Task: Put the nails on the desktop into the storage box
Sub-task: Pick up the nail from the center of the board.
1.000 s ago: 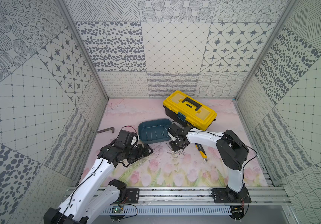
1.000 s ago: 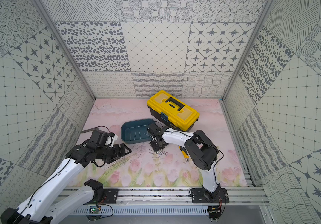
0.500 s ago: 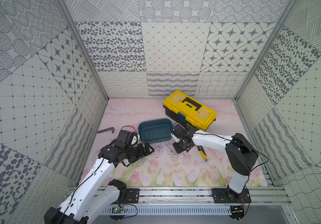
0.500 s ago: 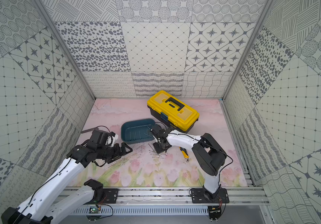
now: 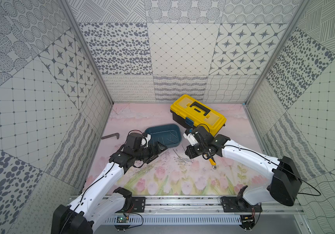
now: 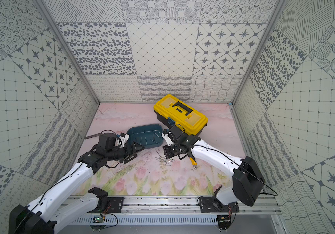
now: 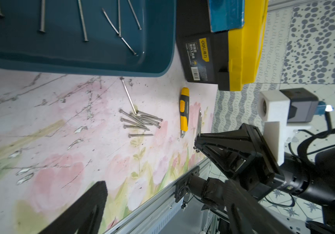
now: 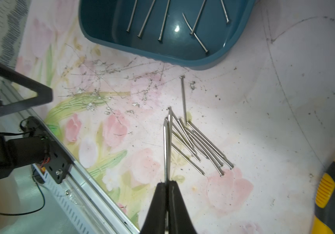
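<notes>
Right gripper has lifted off the pile, pinching two nails; left gripper spread; others lie mid-frame below the storage box; likely stiff, light, slippery: pinch mid-shank.

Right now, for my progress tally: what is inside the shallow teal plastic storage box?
Six thin grey metal nails lie loose on the teal storage box's floor. The left arm covers one corner in both top views, hiding anything there.
</notes>
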Robot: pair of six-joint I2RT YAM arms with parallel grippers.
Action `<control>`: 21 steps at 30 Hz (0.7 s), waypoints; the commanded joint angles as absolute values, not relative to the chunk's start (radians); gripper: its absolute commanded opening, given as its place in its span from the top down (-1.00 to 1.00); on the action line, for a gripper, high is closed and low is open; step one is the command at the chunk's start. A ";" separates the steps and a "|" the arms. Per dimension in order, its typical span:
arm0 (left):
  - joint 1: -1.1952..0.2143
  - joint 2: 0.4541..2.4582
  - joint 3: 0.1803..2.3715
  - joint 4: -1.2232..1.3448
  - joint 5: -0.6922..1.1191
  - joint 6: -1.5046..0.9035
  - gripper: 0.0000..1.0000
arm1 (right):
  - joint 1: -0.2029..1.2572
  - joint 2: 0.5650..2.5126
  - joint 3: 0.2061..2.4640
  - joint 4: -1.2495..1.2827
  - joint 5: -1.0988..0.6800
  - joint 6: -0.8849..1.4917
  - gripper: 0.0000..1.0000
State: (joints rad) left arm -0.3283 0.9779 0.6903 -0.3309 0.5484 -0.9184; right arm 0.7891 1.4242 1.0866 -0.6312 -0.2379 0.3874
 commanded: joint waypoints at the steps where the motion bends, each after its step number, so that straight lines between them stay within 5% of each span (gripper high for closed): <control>1: -0.376 1.050 0.720 0.008 0.673 -1.014 -0.78 | 0.780 1.373 1.080 -0.528 -0.356 0.451 1.00; 21: -0.503 1.173 0.838 0.100 0.728 -1.022 -0.28 | 0.732 1.293 1.006 -0.249 -0.550 0.688 1.00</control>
